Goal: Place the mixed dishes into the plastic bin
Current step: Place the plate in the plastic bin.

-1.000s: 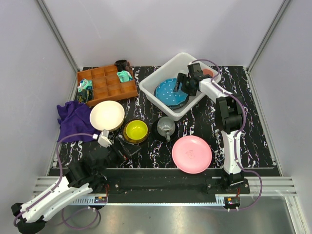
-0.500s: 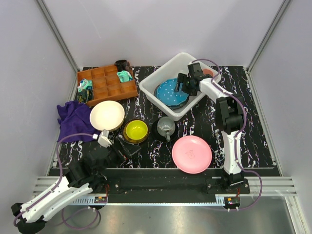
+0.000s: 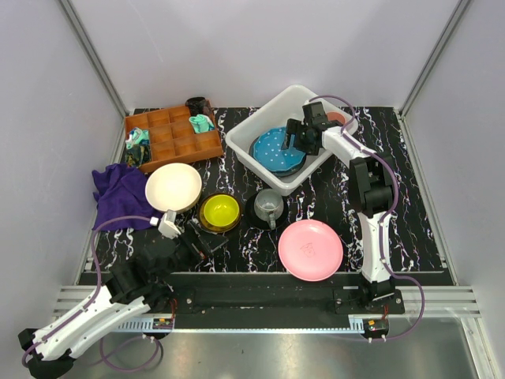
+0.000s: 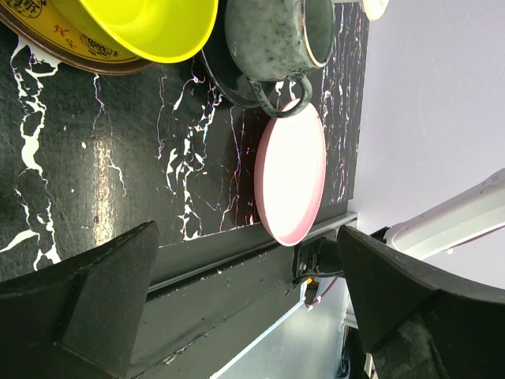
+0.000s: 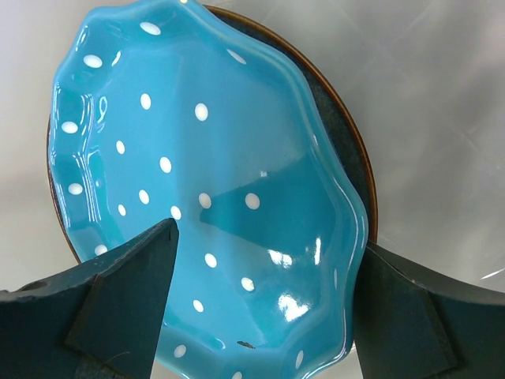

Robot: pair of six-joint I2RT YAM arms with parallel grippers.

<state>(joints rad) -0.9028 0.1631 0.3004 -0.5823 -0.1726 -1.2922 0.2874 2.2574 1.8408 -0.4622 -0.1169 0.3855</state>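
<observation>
Looking at the near edge first, you see the left gripper (image 3: 203,238) low over the black table with white streaks (image 3: 410,205). Its fingers are spread wide and nothing is between them. It is in the same spot as a second ago. Just past it sits the small yellow bowl (image 3: 219,210) on a brown dish with yellow letters (image 4: 47,39). Beside the bowl is the grey mug (image 3: 270,205) on the black saucer (image 3: 254,212). The pink plate (image 3: 310,249) lies flat to the right, close to the metal rail (image 3: 260,302) at the table's front. The cream bowl (image 3: 173,186) sits a bit farther back on the left, touching the purple cloth (image 3: 118,189). None of these dishes has moved. Farther back, the plastic bin (image 3: 254,125) stands at a slant on the table. The blue white-dotted plate (image 3: 272,150) lies inside it, on top of a darker plate with a brown rim (image 5: 347,150). Your right gripper (image 3: 296,138) hangs inside the bin right over the dotted plate, with its fingers wide apart. It holds nothing, and you can see hardly any change in it from before. The brown wooden tray (image 3: 173,136) with small bits in it sits at the far left. Plain pale walls (image 3: 260,47) stand all around the table.
</observation>
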